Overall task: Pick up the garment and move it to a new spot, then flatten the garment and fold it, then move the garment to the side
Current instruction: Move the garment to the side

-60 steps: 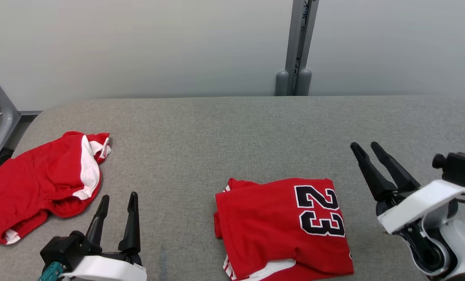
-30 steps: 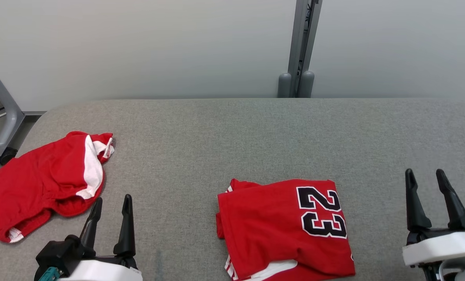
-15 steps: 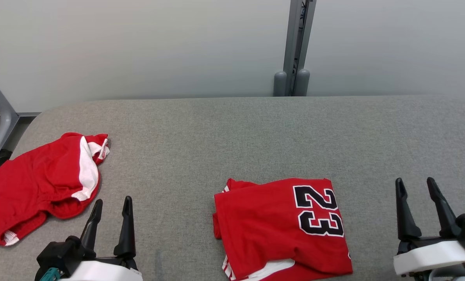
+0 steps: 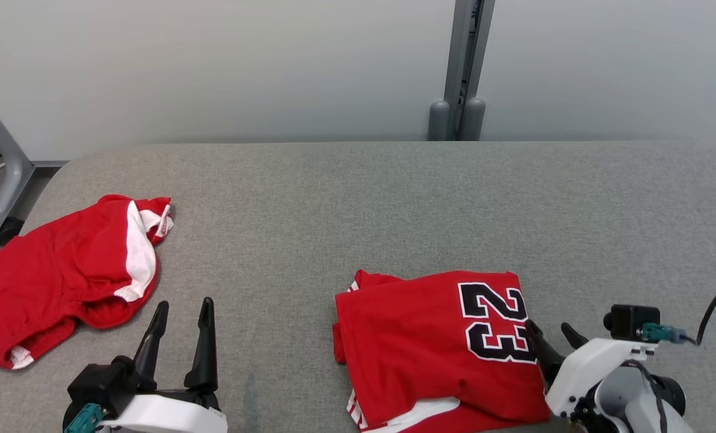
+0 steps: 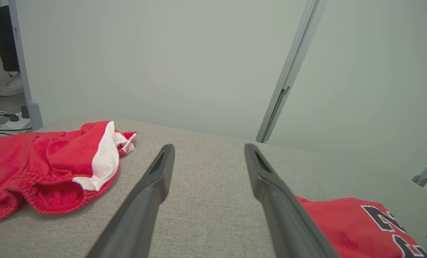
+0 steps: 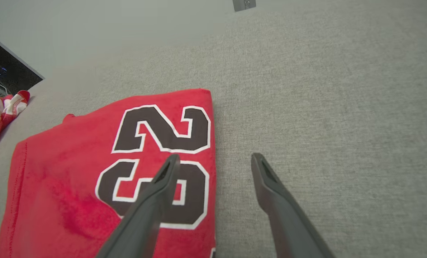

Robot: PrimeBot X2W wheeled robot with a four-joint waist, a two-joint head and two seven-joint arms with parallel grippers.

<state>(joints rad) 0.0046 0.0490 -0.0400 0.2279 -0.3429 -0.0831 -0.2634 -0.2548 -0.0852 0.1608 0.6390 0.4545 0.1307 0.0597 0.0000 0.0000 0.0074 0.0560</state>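
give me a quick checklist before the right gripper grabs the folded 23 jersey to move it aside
1. The folded jersey lies flat on the table: ok.
2. The right gripper is open: ok.
3. The right gripper straddles the jersey's right edge, one finger over the number and the other over bare table: ok.
4. The lower finger is low enough to get under the cloth: cannot tell.
5. The left gripper is open and apart from both garments: ok.
6. There is bare table to the jersey's right, and the red shorts are far off on the left: ok.
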